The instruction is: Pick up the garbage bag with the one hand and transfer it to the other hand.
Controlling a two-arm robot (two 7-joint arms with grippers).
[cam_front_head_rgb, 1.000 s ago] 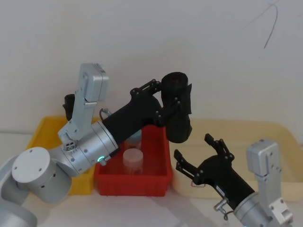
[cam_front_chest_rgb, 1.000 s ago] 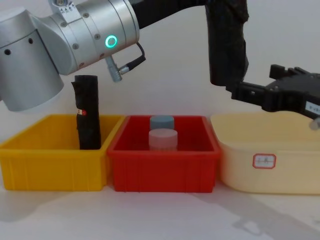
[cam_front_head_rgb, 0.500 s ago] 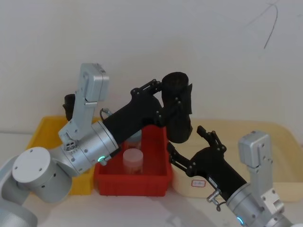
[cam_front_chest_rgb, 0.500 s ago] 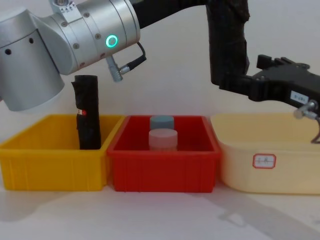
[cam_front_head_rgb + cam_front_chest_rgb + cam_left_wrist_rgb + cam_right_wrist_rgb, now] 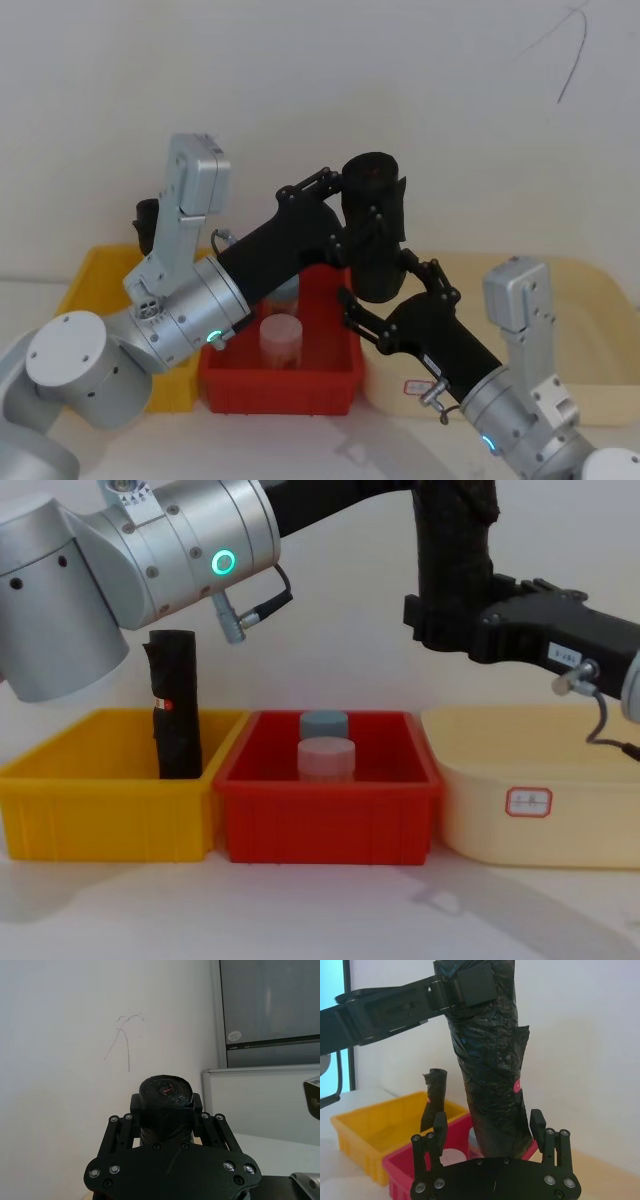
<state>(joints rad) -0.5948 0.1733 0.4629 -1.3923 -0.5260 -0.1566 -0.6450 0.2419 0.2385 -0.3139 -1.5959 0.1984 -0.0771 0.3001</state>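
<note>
Right end effector (image 5: pixel 488 1119) has advanced, now straddling the garbage bag (image 5: pixel 487 1065).

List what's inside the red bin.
Two round containers: a pale one in front, a grey-blue one behind. The front wall of the red bin hides their bases; the left arm covers part of the grey-blue one from above.

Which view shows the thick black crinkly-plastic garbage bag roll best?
Right wrist view: the thick black crinkly-plastic garbage bag roll shows nearly full length, left hand clamped near its top, open right hand straddling its bottom. Head view foreshortens it; chest view crops its top; left wrist view shows its end cap.
</note>
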